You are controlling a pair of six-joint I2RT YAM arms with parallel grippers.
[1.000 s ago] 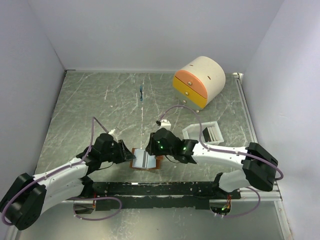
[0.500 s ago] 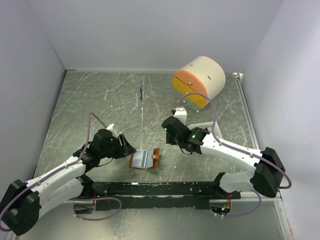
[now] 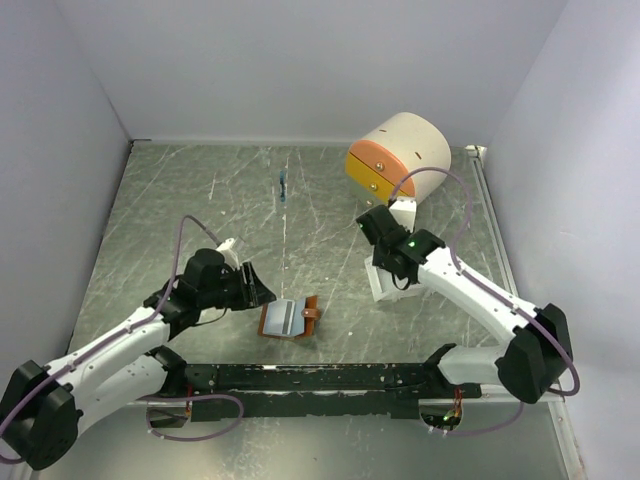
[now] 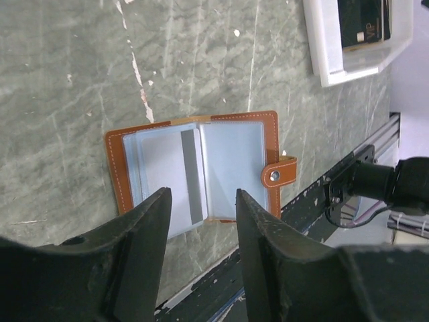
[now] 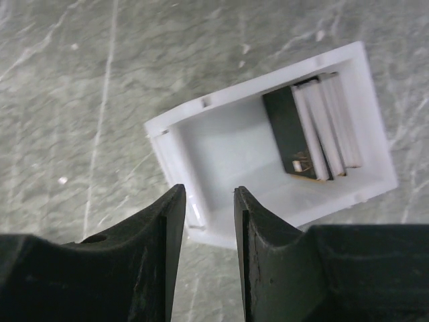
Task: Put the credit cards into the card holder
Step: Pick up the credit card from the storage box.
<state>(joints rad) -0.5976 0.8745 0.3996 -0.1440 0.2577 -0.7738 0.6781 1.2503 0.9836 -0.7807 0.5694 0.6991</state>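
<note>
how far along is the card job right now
Done: the card holder lies open with one grey card apparently in a pocket. In hand: nothing; the left gripper hovers open over the holder, and the right gripper hangs open above the white tray. Left: the dark and pale cards standing in that tray need moving across.

Robot lab test cell, plain white walls (image 3: 300, 70), marbled grey table (image 3: 200, 220), black mounting rail (image 3: 320, 378)
</note>
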